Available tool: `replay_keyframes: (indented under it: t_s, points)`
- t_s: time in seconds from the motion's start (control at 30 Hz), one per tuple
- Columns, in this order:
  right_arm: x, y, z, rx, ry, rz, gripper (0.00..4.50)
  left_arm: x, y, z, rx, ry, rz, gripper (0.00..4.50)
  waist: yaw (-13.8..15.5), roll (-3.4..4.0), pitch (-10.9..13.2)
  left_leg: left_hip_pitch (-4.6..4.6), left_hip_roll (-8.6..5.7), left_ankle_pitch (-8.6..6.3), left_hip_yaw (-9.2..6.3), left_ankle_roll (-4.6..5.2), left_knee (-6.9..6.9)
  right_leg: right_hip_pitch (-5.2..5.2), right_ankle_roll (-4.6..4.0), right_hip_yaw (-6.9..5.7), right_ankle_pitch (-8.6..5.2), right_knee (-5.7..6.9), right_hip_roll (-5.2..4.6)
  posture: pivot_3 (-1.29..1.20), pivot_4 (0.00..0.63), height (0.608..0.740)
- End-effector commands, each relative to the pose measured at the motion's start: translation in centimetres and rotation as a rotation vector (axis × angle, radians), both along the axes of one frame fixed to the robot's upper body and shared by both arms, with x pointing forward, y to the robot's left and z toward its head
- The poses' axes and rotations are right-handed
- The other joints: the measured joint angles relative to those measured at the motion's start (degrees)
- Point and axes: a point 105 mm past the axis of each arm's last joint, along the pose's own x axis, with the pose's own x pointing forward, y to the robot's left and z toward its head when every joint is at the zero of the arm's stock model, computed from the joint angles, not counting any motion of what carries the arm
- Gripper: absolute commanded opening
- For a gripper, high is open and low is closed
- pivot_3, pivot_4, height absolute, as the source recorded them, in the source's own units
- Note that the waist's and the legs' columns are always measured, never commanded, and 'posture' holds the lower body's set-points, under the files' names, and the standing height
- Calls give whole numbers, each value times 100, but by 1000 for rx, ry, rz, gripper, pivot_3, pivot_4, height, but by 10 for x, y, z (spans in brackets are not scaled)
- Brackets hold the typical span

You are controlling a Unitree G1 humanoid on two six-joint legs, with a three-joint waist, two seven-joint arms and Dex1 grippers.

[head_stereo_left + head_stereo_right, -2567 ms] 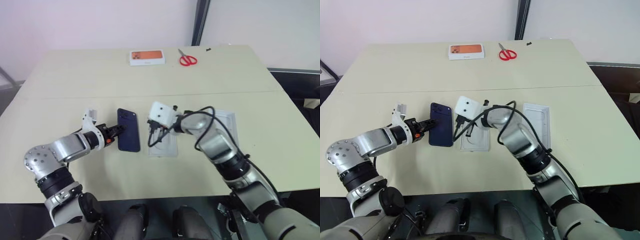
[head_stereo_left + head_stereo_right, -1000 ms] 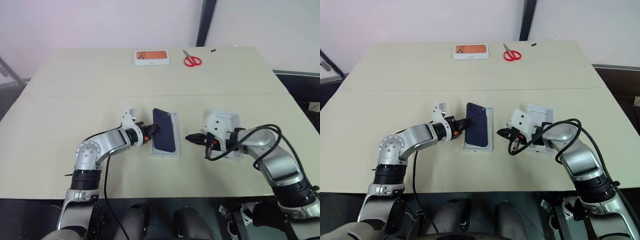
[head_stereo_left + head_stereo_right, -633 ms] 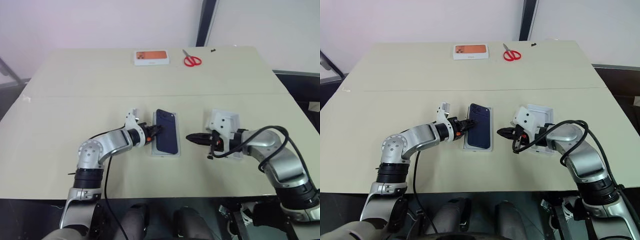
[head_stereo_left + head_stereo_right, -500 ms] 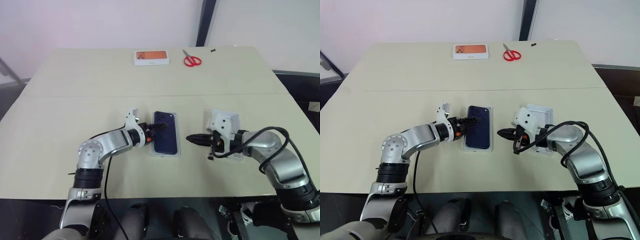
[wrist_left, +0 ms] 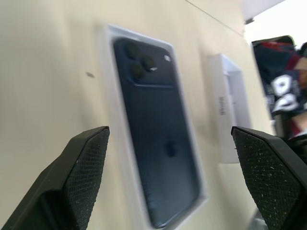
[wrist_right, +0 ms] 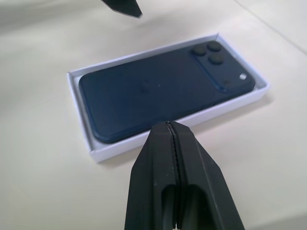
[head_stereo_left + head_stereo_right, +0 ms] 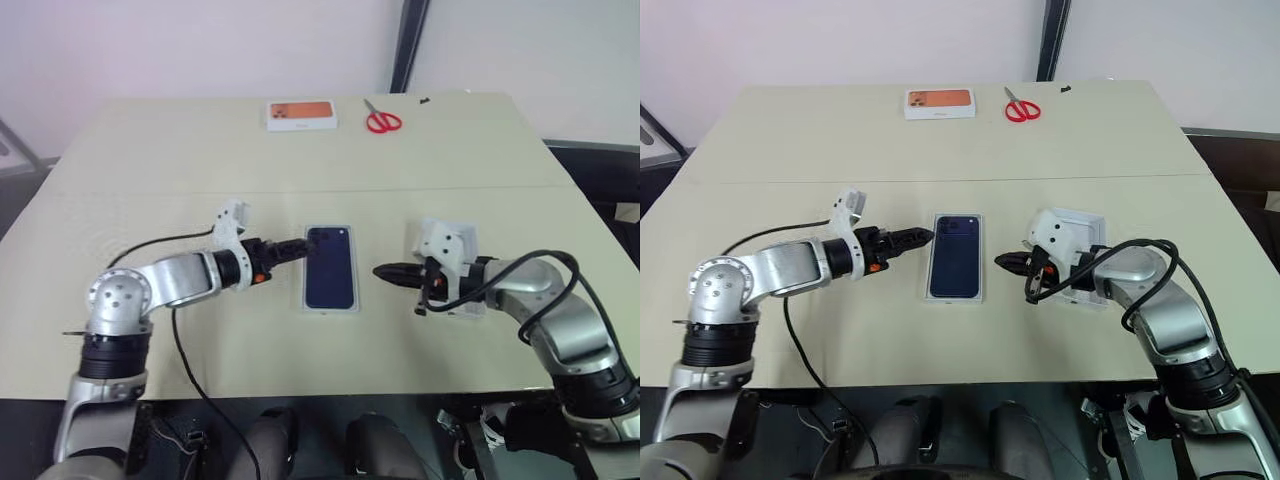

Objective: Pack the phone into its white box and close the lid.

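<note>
left pincer (image 7: 923,236) on the left side of the worktop (image 7: 790,150), pointing toward the white box (image 7: 956,296), tips just short of its near long edge, not touching; fingers (image 5: 81,172) spread wide apart in left wrist view, nothing between them

small orange-picture box (image 7: 937,102) far back on worktop, left of centre; red-handled scissors (image 7: 1018,106) beside it to the right, apart from it

white box centre of worktop, lying flat, long side running front to back. the phone (image 7: 956,256) sits inside it, back face up, camera cluster at the far end, fits within the walls, level with the tray. right wrist view gives the same: dark blue slab seated in the tray, white rim showing all round

right pincer (image 7: 1002,263) just right of the white box, pointing at its right long edge, near but not touching; fingers pressed together, empty, seam between them closed in right wrist view

the lid (image 7: 1083,222) further right on worktop, behind the right wrist and partly covered by it, open side up; left wrist view shows it as a white shallow tray lying parallel to the box, well apart from it. box not yet covered

black cable loops off each forearm over the worktop
</note>
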Motion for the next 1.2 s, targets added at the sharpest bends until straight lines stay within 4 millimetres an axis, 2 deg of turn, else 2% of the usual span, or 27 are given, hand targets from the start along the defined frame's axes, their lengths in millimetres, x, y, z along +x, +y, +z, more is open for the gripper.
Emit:
replay_keyframes:
  t_s: [0.03,0.13,0.2,0.23,0.53,0.8,1.0,1.2]
  points:
    - [15,-4,5,-44,-43,-60,0,2,15,14,167,-155,7,2917,2,-1,1,0,0,0,0,0,0,0,0,0,0,-1,0,0,150,740]
    - [26,-5,4,-61,-26,-118,0,2,27,5,406,-283,-4,1342,-10,3,1,0,0,0,3,-1,-6,-2,-1,1,0,-3,0,0,150,740]
    - [29,-2,2,-92,-22,-136,0,0,29,-7,541,-342,-75,290,-14,6,1,1,-1,1,6,-1,-14,-4,-2,4,-1,-5,0,0,150,740]
    - [30,1,0,-109,-23,-137,0,-1,27,-11,576,-367,-112,16,-8,7,1,1,0,1,6,-2,-16,-4,-2,4,-1,-7,0,0,150,740]
    - [38,27,-14,-253,-81,-162,0,2,-11,-45,665,-414,-368,16,9,6,2,-3,0,0,5,0,-17,-4,-3,2,-1,-12,-3,0,150,740]
    - [38,40,-19,-281,-100,-150,0,5,-50,-51,588,-421,-432,16,22,6,2,-3,0,-12,4,21,-9,-2,-2,-1,-1,-9,-3,0,150,740]
    - [34,23,-15,-304,-90,-174,0,-1,-77,-53,554,-434,-499,16,46,6,1,-3,-2,-19,0,33,3,7,-1,-7,0,-7,-4,0,150,740]
    - [17,-2,-17,-351,-54,-180,0,-8,-115,-53,494,-447,-608,16,70,6,1,-5,-5,-22,0,39,7,9,0,-7,0,-11,-7,0,150,740]
